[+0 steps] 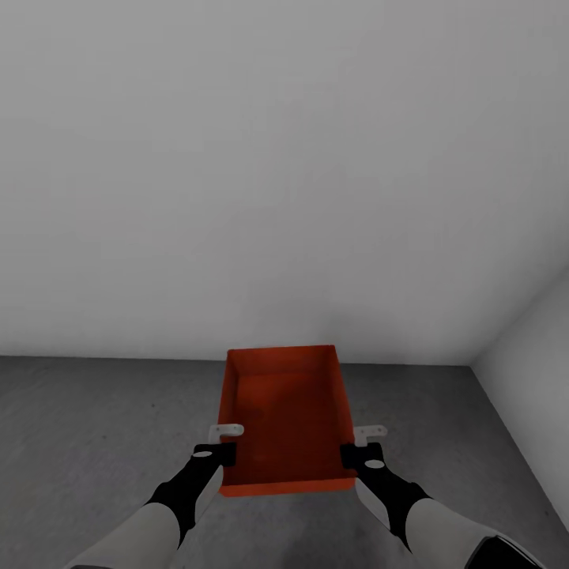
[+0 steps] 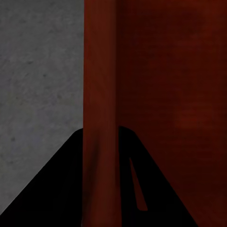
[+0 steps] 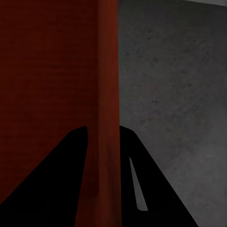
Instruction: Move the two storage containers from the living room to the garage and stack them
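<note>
head view: one storage container (image 1: 286, 419), orange-red, no lid, held out in front over the floor (image 1: 95, 427), near the far wall (image 1: 261, 174); right wall (image 1: 529, 340) closes the corner.
head, left gripper (image 1: 224, 442): clamped on the container's left wall, toward its near end.
head, right gripper (image 1: 362, 444): clamped on the right wall, same end.
head, height: can't tell if the base touches the concrete or hangs above it.
head, risk: both grips sit at the near end, so the far end is unsupported; box could tip down at the far end if a grip slackens.

left wrist, left gripper (image 2: 100, 176): dark fingers (image 2: 56, 189) either side of the thin red wall (image 2: 100, 94), closed on it; box interior on one side, grey concrete (image 2: 38, 71) on the other.
left wrist, risk: thin wall, edge pinch only; any twist between the arms could flex it or let it slide out.

right wrist, right gripper (image 3: 101, 175): fingers (image 3: 52, 179) closed on the opposite wall (image 3: 108, 71), concrete (image 3: 175, 85) beyond.
right wrist, risk: letting go on one side first would swing the box on the other clamp and land it skewed.

next, judgement: this one probably goes down as the base box. A crooked set-down, or one jammed against the far wall, makes stacking the second harder.
second container: whereabouts unknown from here.
</note>
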Available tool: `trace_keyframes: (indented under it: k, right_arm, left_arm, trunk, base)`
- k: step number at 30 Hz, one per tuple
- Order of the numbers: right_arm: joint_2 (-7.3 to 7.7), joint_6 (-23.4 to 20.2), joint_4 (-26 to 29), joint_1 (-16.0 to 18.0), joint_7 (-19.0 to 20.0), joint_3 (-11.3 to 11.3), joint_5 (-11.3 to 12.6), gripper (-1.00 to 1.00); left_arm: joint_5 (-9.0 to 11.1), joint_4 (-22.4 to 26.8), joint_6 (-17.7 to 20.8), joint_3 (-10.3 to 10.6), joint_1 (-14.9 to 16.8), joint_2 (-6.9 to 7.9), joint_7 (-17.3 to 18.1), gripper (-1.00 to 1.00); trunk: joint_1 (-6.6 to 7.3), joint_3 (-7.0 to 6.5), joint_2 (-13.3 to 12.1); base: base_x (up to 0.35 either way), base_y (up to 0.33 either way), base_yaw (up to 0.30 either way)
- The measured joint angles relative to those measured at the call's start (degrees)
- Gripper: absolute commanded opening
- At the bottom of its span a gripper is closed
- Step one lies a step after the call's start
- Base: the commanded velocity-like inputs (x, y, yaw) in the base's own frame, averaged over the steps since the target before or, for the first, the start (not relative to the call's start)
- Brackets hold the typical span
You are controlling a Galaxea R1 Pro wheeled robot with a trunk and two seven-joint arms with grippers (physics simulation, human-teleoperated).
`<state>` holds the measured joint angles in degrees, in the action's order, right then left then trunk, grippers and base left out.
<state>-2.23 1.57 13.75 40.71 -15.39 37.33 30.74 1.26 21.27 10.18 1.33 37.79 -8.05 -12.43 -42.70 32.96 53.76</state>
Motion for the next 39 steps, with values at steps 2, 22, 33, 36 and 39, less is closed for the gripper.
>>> trace_keyframes:
  k: [2, 22, 33, 36, 39]
  right_arm:
    - [0.0, 0.0, 0.0, 0.0, 0.0, -0.1, -0.1, -1.0]
    - [0.01, 0.0, 0.0, 0.0, 0.0, 0.0, -0.1, -1.0]
    - [0.01, 0.0, 0.0, 0.0, 0.0, -0.1, -0.1, -1.0]
    - [0.01, 0.0, 0.0, 0.0, 0.0, 0.0, -0.1, -1.0]
    - [0.01, 0.1, 0.0, 0.0, 0.0, 0.0, 0.0, -1.0]
  left_arm:
    - [0.0, 0.0, 0.0, 0.0, 0.0, 0.0, 0.0, -1.0]
    - [0.1, 0.0, -0.1, 0.1, 0.0, 0.0, 0.0, -1.0]
    - [0.2, 0.0, -0.1, 0.1, 0.0, 0.0, -0.1, -1.0]
    - [0.2, 0.0, -0.1, 0.1, 0.0, 0.0, -0.1, -1.0]
    - [0.1, 0.0, -0.1, 0.1, 0.0, 0.0, -0.1, -1.0]
  trunk:
    - [-0.44, 0.36, 0.8]
    - [-4.83, 3.95, 8.8]
    - [-7.25, 5.93, 13.2]
    - [-7.91, 6.47, 14.4]
    - [-8.57, 7.01, 15.7]
  base:
    - [0.0, 0.0, 0.0]
    - [0.0, 0.0, 0.0]
    - [0.0, 0.0, 0.0]
    - [0.0, 0.0, 0.0]
    - [0.0, 0.0, 0.0]
